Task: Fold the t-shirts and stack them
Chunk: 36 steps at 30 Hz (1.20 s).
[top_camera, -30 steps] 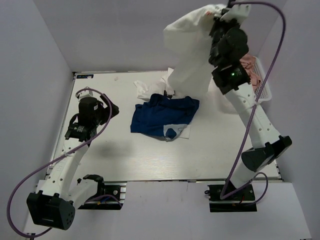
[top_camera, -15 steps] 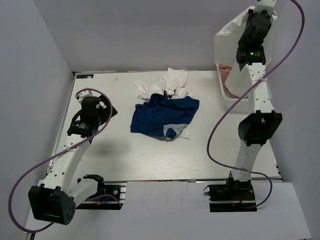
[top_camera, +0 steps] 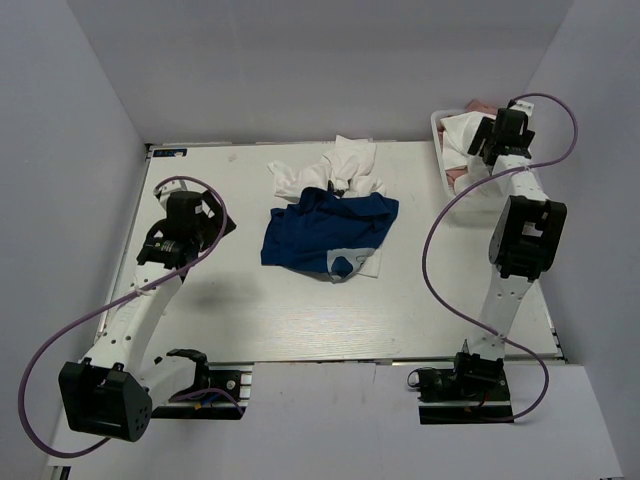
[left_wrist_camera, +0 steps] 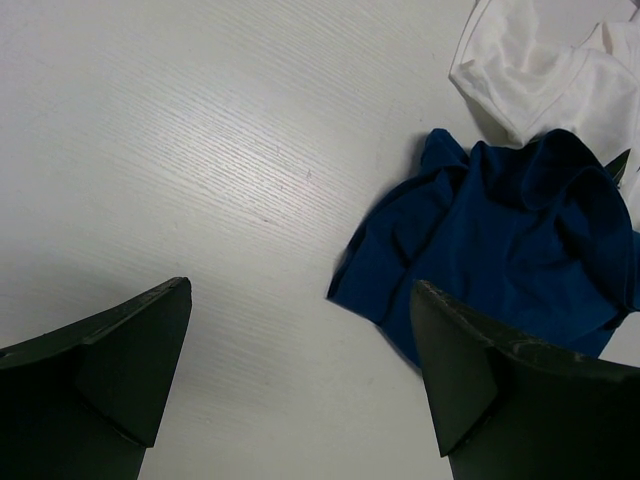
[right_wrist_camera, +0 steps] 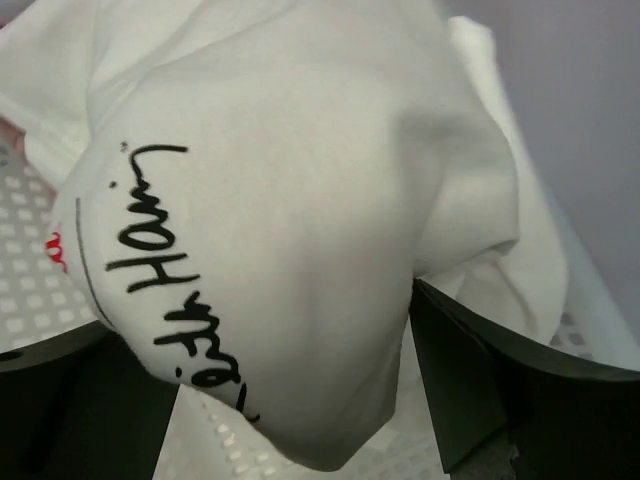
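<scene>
While above basket (right_wrist_camera: 25, 270), right gripper (right_wrist_camera: 292, 345) agape around white t-shirt (right_wrist_camera: 300, 180) (black script); left gripper (left_wrist_camera: 300, 290) agape

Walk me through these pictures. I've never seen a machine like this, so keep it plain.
These are two robot arms bolted at the near edge of a white table. The wide picture looks down from above. The other two come from a camera on each wrist, with that arm's dark fingers at the bottom corners. On the table lie a crumpled blue t-shirt and, behind it, crumpled white t-shirts. The left pincer is open and empty. The right pincer is at a white basket, with a white t-shirt with black lettering bunched between its fingers; whether it grips is unclear.
</scene>
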Each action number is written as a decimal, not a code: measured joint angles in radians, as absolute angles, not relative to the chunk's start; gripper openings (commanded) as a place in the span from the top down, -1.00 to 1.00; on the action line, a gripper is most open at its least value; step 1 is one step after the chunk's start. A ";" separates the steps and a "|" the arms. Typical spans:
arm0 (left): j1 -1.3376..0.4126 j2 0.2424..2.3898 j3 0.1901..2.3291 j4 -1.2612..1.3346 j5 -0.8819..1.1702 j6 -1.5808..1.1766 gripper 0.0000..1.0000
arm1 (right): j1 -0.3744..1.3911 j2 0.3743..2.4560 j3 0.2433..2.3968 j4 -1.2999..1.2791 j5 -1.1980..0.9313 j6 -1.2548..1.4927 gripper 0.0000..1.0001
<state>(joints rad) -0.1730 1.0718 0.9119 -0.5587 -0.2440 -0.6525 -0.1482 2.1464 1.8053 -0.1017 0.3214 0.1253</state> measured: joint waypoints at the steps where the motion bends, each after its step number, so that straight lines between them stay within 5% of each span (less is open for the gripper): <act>1: -0.173 1.072 0.912 -0.564 -0.241 -0.653 -1.00 | -0.142 2.146 1.816 -0.135 0.307 0.129 -0.81; 8: -0.173 1.063 0.911 -0.584 -0.212 -0.667 -1.00 | -0.006 1.977 1.789 -0.216 0.257 0.067 -0.81; 16: -0.173 1.037 0.900 -0.605 -0.181 -0.698 -1.00 | 0.419 1.647 1.502 -0.150 0.264 0.083 -0.81; 32: -0.174 1.021 0.857 -0.630 -0.145 -0.723 -1.00 | 0.888 1.804 1.180 -0.242 0.236 0.155 -0.81; 34: -0.174 1.015 0.857 -0.632 -0.145 -0.723 -1.00 | 0.897 1.826 1.182 -0.236 0.251 0.155 -0.65; 35: -0.174 1.006 0.857 -0.634 -0.145 -0.723 -1.00 | 0.899 1.842 1.184 -0.236 0.266 0.157 0.02; 36: -0.174 1.005 0.857 -0.634 -0.145 -0.723 -1.00 | 0.900 1.858 1.185 -0.237 0.284 0.162 0.03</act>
<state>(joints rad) -0.1741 1.0054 0.8570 -0.6338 -0.1452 -0.7231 0.9005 1.8576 1.1847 -0.2371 0.2844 0.1623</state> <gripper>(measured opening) 0.998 0.833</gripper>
